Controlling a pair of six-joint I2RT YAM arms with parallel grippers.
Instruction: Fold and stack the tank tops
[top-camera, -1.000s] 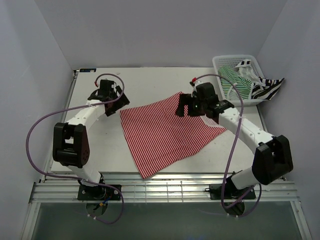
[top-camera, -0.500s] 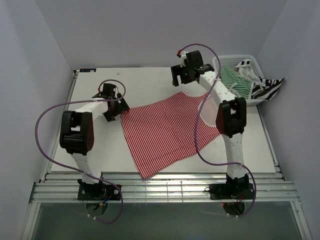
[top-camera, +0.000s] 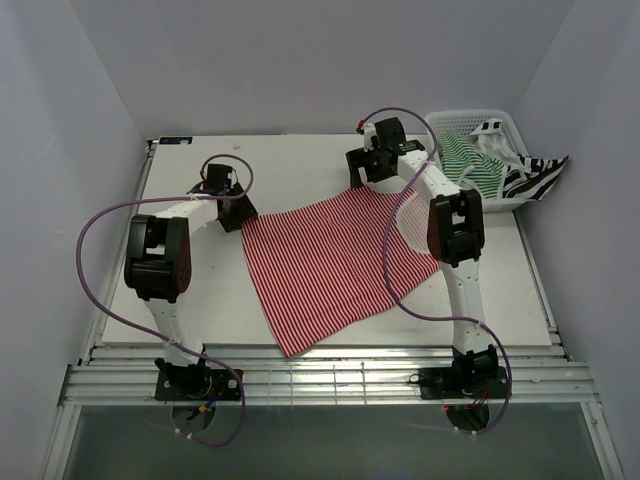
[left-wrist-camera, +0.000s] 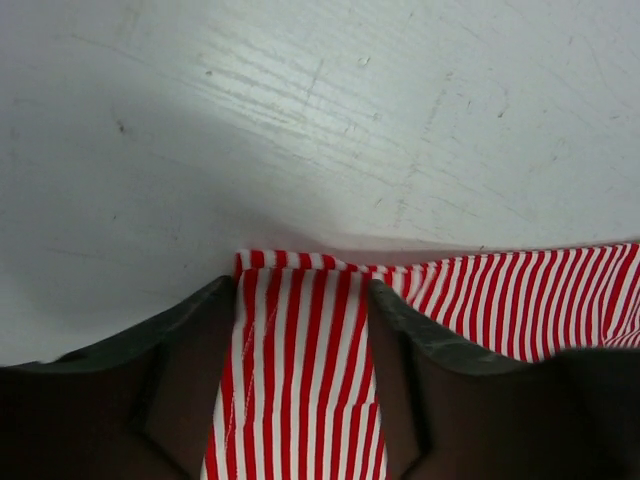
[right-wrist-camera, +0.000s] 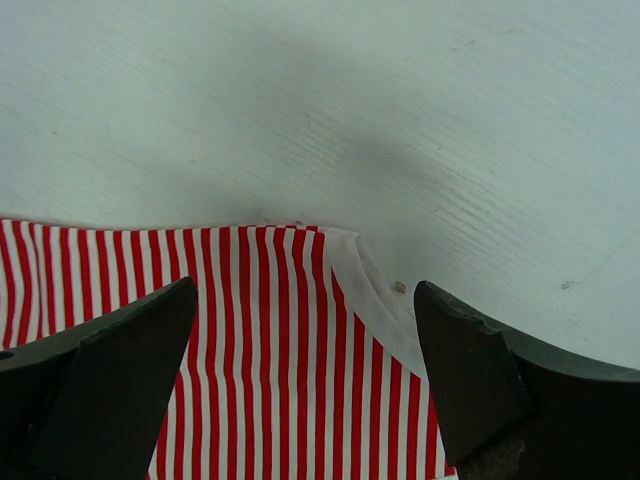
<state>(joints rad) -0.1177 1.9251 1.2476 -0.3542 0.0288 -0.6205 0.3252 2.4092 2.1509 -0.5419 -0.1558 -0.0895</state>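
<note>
The red-and-white tank top (top-camera: 330, 265) lies spread flat in the middle of the table. My left gripper (top-camera: 232, 207) is down at its far left corner. In the left wrist view a strip of the red-striped cloth (left-wrist-camera: 300, 390) lies flat between the two fingers, and the left gripper (left-wrist-camera: 300, 290) stands open with a narrowed gap. My right gripper (top-camera: 366, 176) is at the far right corner. Its jaws (right-wrist-camera: 305, 290) stand wide open over the white-trimmed edge of the top (right-wrist-camera: 260, 350). The green-and-white top (top-camera: 468, 160) lies in the basket, and the black-and-white top (top-camera: 537, 178) hangs over its rim.
The white lattice basket (top-camera: 470, 122) stands at the back right corner of the table (top-camera: 200, 290). White walls close in the left, back and right sides. Purple cables loop beside both arms.
My right arm swung from over the top's right side out to its far corner and lowered there. My left gripper shifted onto the far left corner, and its jaws narrowed.
</note>
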